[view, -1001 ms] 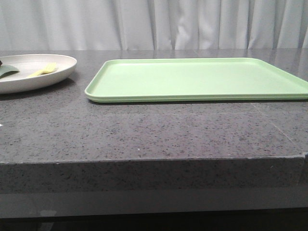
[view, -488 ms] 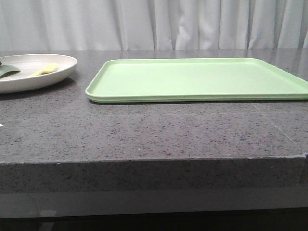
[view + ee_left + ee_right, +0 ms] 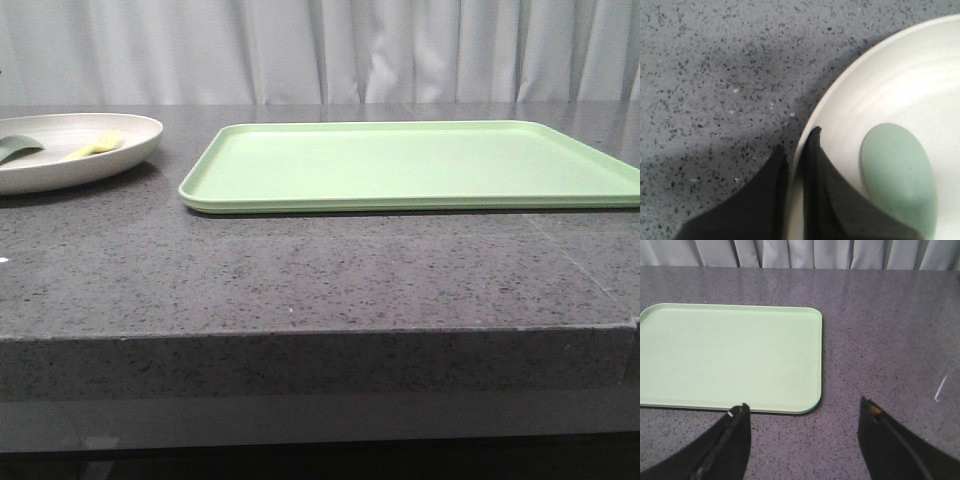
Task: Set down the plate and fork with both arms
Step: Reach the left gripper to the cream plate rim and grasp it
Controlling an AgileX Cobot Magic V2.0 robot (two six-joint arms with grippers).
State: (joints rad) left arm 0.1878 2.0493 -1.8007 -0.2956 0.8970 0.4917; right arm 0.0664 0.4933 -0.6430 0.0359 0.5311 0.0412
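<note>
The cream-white plate [image 3: 62, 168] rests on the dark stone counter at the far left of the front view. On it lies the pale-yellow fork [image 3: 95, 147]. In the left wrist view my left gripper [image 3: 797, 140] is shut on the plate's [image 3: 900, 85] rim, one finger outside over the counter and one inside the dish. My right gripper [image 3: 804, 404] hangs open over bare counter near a corner of the tray, holding nothing. Neither gripper shows in the front view.
A grey-green utensil [image 3: 15, 150] lies on the plate beside the fork, its rounded end [image 3: 897, 175] close to my left fingers. A flat light-green tray [image 3: 400, 165] [image 3: 730, 360] lies right of the plate. The counter's front edge [image 3: 320, 332] runs across the front view.
The plate and the tray sit a few pixels farther right in the front view than a second ago. Nothing else has visibly changed.
</note>
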